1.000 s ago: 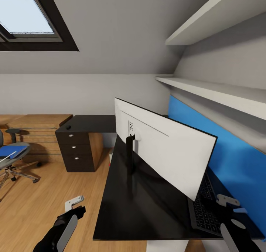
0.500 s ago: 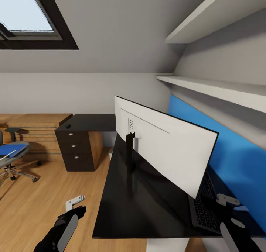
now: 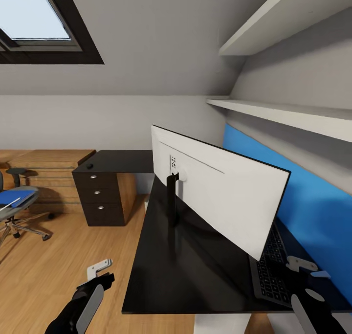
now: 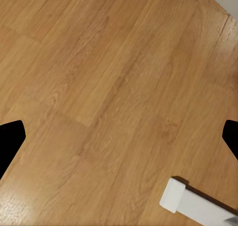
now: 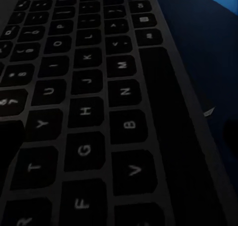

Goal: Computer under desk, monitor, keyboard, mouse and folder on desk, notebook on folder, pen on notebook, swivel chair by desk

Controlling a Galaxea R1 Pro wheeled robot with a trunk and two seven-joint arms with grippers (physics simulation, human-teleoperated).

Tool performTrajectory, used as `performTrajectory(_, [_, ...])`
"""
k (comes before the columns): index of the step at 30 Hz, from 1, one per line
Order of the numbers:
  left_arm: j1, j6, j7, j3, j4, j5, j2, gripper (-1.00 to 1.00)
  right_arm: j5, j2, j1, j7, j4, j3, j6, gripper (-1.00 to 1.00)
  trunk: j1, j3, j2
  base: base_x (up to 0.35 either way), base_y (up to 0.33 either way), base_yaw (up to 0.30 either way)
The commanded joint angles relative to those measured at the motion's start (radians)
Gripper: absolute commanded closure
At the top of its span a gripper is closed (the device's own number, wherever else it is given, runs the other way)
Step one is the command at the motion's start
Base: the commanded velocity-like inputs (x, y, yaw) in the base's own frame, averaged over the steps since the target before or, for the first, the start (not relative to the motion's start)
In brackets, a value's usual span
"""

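Head view bright, daylight from skylight (image 3: 34, 18); glossy worktop (image 3: 195, 270) reflects monitor (image 3: 220, 192) stand. Right wrist view dim, keyboard (image 5: 89, 112) murky. Left wrist view evenly lit, floor (image 4: 99, 87) sharp.

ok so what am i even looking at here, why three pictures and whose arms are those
It is a simulated two-armed robot on wheels in a bedroom. The large picture comes from a camera on its head. The desk carries a monitor, seen from its white back, with a keyboard behind it by the blue panel. The left gripper hangs over the wooden floor, the right gripper above the keyboard. The other two pictures come from cameras at the wrists: one shows floor, the other keyboard keys up close. Neither gripper holds anything. Far left stands a chair with a blue folder on its seat.
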Motion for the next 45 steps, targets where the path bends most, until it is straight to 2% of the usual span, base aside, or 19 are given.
performTrajectory(1, [0.0, 0.003, 0.006, -0.001, -0.002, 0.008, 0.0, -1.0, -0.014, 0.0, 0.0, -0.005, 0.005, 0.002, 0.004, -1.0, 0.0, -0.001, -0.001, 0.0, 0.0, 0.0])
performTrajectory(5, [0.0, 0.003, 0.008, -0.001, -0.002, 0.008, 0.0, -1.0, -0.014, 0.0, 0.0, -0.005, 0.005, 0.002, 0.004, -1.0, 0.012, -0.011, -0.022, 0.0, 0.0, 0.0])
performTrajectory(17, [0.0, 0.003, 0.001, -0.001, 0.023, 0.006, 0.001, -1.0, -0.014, 0.001, 0.0, -0.005, 0.005, 0.002, 0.004, -1.0, 0.012, -0.011, -0.022, -0.005, 0.0, 0.0])
performTrajectory(24, [0.0, 0.003, 0.001, -0.001, 0.029, 0.005, 0.002, -1.0, -0.014, 0.0, 0.0, -0.004, 0.005, 0.002, 0.004, -1.0, 0.012, -0.011, -0.022, -0.233, 0.0, 0.0])
performTrajectory(36, [0.0, 0.003, 0.001, -0.001, 0.029, 0.005, 0.002, -1.0, -0.014, -0.001, 0.0, -0.003, 0.005, 0.002, 0.004, -1.0, 0.012, -0.011, -0.022, -0.03, 0.0, 0.0])
performTrajectory(45, [0.0, 0.003, 0.001, -0.001, 0.029, 0.005, 0.002, -1.0, -0.014, -0.001, 0.0, -0.003, 0.005, 0.002, 0.004, -1.0, 0.012, -0.011, -0.022, -0.206, 0.044, 0.0])
